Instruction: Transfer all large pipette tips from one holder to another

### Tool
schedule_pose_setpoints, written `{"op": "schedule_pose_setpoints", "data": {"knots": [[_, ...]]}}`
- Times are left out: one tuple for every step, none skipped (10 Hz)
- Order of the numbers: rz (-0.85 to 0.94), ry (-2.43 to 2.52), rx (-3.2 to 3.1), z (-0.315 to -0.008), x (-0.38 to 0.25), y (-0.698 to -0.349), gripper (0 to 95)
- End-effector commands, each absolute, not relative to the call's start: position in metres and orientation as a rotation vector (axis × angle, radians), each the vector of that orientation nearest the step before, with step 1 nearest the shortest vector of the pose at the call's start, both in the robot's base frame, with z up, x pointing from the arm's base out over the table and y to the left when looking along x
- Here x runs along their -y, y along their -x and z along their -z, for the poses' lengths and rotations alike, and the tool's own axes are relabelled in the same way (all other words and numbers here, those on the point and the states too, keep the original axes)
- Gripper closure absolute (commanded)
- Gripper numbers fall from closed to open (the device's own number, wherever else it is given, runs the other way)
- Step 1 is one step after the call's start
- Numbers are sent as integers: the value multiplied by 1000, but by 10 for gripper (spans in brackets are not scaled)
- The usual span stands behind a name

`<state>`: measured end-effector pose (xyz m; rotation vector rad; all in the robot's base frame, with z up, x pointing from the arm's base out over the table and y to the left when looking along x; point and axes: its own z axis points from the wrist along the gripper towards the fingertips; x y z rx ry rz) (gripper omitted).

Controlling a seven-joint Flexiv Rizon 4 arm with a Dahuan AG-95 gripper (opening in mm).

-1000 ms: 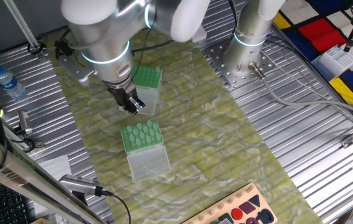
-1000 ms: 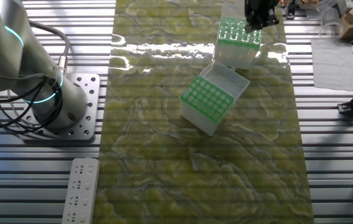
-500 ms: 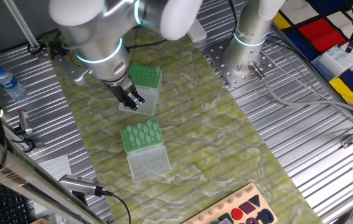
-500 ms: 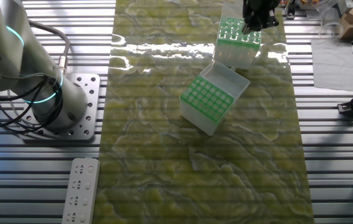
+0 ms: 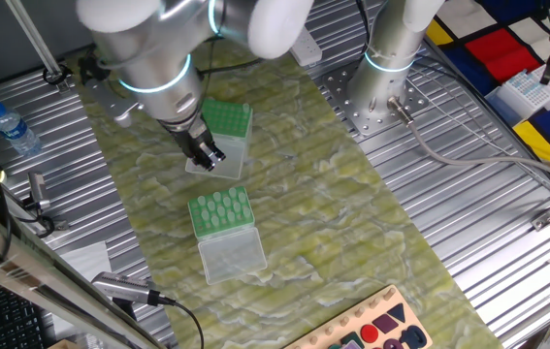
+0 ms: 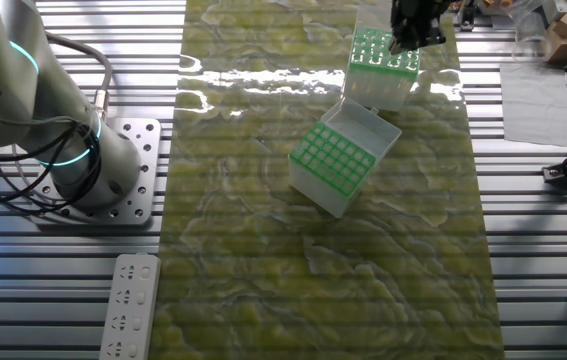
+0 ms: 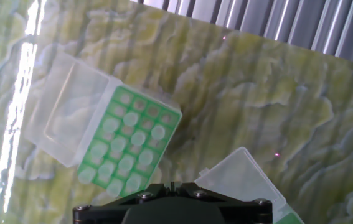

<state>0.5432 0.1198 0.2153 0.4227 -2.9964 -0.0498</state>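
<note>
Hand view shows you the nearer holder (image 7: 129, 152), lid open, many large pipette tips (image 7: 140, 138) standing in its wells. Your gripper (image 5: 209, 158) hangs over the far holder (image 6: 384, 62); its fingers are closed, but whether they are pinching a tip, you cannot tell. Keep vertical and centre on one well before descending.

Nothing readable here, honestly. No words, brand names or numbers show up on either green-topped box (image 5: 221, 213), and their clear plastic sides look blank in all three views. The water bottle (image 5: 13, 129), way off to the side of the near box, has a label but it's just a blur. The white strip (image 6: 128, 305) on the bench has little marks on it, too small to make out.
</note>
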Motion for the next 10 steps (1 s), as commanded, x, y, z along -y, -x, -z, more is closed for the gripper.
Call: {"op": "schedule_pose_setpoints", "data": {"knots": [[50, -410, 3007, -209, -126, -557, 760], [44, -397, 3017, -206, -129, -561, 760], [42, -391, 3030, -202, -132, -566, 760], [42, -384, 3036, -198, -135, -569, 760], [40, -374, 3041, -194, -138, -571, 760], [38, -372, 3046, -190, -140, -573, 760], [37, -370, 3049, -185, -141, -575, 760], [36, -370, 3054, -182, -142, -577, 760], [38, -370, 3059, -179, -142, -579, 760], [36, -365, 3063, -177, -144, -581, 760]]}}
